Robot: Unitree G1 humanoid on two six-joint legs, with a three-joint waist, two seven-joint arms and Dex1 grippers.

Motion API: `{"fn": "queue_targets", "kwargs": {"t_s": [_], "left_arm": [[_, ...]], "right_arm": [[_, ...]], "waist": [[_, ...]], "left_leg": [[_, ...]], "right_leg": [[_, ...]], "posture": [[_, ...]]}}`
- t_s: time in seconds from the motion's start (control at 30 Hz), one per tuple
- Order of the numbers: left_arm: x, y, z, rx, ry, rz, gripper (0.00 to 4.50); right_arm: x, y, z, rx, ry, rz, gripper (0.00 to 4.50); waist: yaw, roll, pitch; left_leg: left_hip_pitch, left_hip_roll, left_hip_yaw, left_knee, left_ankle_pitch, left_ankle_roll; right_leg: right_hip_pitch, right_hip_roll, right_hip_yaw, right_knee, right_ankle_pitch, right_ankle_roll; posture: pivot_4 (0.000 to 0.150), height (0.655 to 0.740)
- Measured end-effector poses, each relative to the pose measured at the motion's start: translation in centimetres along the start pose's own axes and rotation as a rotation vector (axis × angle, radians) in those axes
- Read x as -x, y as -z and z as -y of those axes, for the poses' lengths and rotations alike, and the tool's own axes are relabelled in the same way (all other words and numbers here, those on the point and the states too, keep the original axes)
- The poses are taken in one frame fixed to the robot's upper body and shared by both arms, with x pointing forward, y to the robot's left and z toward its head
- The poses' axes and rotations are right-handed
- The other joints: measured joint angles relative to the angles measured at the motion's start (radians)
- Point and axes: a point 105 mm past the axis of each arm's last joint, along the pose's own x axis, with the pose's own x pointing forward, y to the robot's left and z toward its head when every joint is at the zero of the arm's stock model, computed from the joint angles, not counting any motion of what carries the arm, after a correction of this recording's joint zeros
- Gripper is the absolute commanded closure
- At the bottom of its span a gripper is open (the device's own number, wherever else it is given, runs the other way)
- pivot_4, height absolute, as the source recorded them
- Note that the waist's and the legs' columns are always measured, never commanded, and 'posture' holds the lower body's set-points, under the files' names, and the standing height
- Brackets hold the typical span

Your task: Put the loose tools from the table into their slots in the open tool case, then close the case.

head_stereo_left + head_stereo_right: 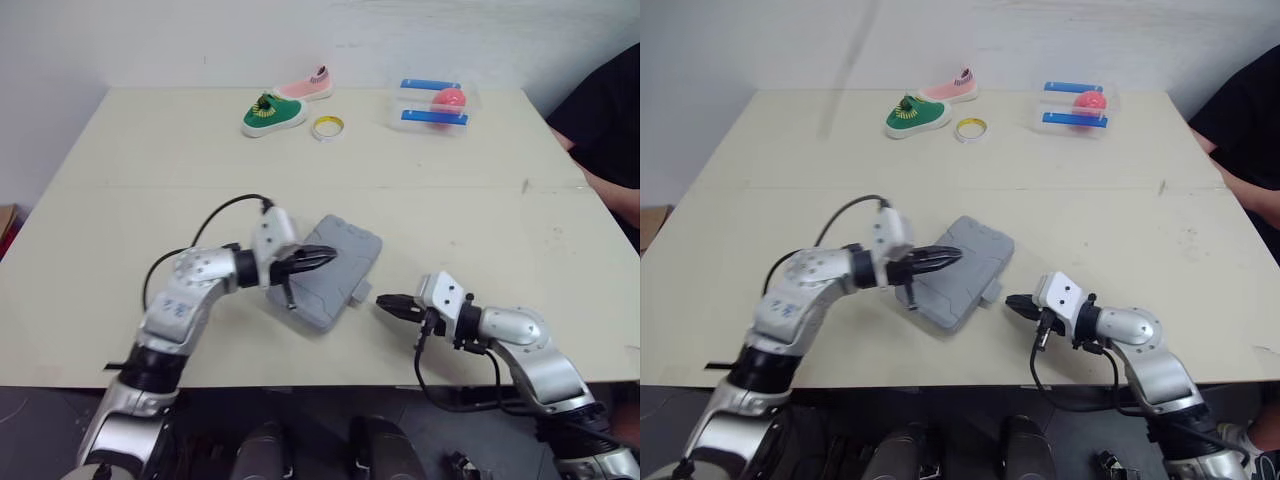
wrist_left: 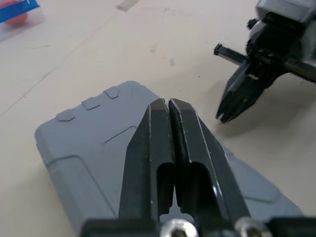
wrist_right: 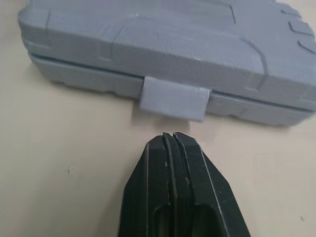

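1. Grey tool case [image 1: 350, 250] lies shut and flat on the table [image 1: 150, 160], near the front edge.
2. Left gripper [image 1: 326, 257]: fingers pressed together, empty; elbow bent, tips over the case lid.
3. Right gripper [image 1: 384, 302]: fingers together, empty, pointing at the latch tab [image 3: 173, 98], just short of it.

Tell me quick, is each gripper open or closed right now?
Left gripper: closed, empty, above the tool case.
Right gripper: closed, empty, facing the latch.
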Motion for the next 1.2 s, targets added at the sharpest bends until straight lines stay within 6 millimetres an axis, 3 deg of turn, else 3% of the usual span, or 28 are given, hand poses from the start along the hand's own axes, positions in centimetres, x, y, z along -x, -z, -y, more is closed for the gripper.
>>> {"fn": "queue_targets", "kwargs": {"t_s": [0.1, 0.33, 1.03, 1.2], "left_arm": [[-1.1, 2.1, 0.2, 0.011, 0.018, -0.072, 4.44], [-2.0, 2.7, 0.5, -0.033, 0.033, -0.115, 4.44], [-0.9, 3.9, 0.4, 0.019, -0.003, -0.137, 4.44], [-0.7, 4.3, 0.4, 0.035, -0.012, -0.140, 4.44]], "right_arm": [[-0.4, 0.1, -0.1, 0.009, -0.001, -0.009, 4.50], [-2.0, 0.0, -0.1, 0.016, 0.004, -0.007, 4.50], [-5.4, 0.5, 0.3, 0.030, -0.027, -0.011, 4.50], [-5.7, 0.5, 0.3, 0.071, -0.063, -0.052, 4.50]], "waist": [[-0.001, 0.000, 0.000], [0.000, 0.000, -0.002], [-0.032, 0.000, -0.016], [-0.038, 0.000, -0.017]], "left_leg": [[-0.001, 0.000, 0.001, 0.000, 0.000, 0.000], [0.002, 0.000, 0.000, 0.001, 0.000, 0.002], [0.006, 0.002, -0.002, -0.001, 0.000, -0.001], [0.020, 0.002, -0.002, -0.007, -0.006, -0.004]], "right_leg": [[-0.001, 0.000, 0.001, 0.000, 0.000, 0.000], [0.003, -0.007, 0.000, 0.000, 0.000, 0.000], [0.006, -0.006, 0.002, 0.001, -0.001, -0.001], [0.018, -0.006, 0.004, -0.003, -0.002, -0.004]], "posture": [[0.150, 0.7400], [0.150, 0.7400], [0.150, 0.7400], [0.150, 0.7400]]}}
